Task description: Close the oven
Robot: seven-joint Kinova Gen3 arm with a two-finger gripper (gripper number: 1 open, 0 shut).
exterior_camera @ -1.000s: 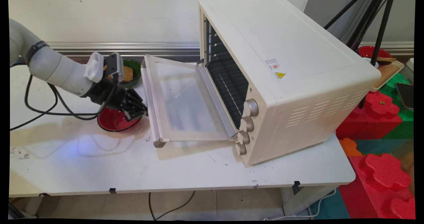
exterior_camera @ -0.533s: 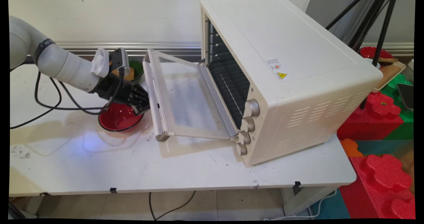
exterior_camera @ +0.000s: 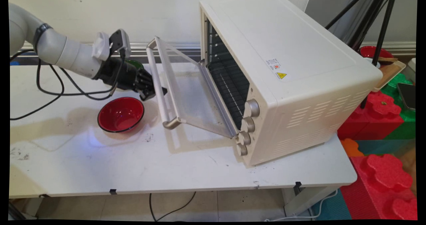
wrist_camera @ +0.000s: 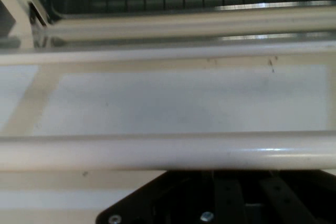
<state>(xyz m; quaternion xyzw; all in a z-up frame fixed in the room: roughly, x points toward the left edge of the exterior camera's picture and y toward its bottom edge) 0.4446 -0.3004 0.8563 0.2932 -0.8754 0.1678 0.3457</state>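
Oven door (exterior_camera: 189,92) half raised; my pincer (exterior_camera: 153,91) at its handle bar (exterior_camera: 159,85), shut, not pinching it; I'd push along the hinge arc

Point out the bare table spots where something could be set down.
Free: the white table's near strip, from the red bowl across to the oven's front corner, and the far left. Crowded: the tool at the oven door's handle, the green bowl behind it.

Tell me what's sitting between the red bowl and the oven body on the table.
In the main view, the oven's half-raised glass door with its handle bar lies between the red bowl and the oven; the gripper is at that handle.
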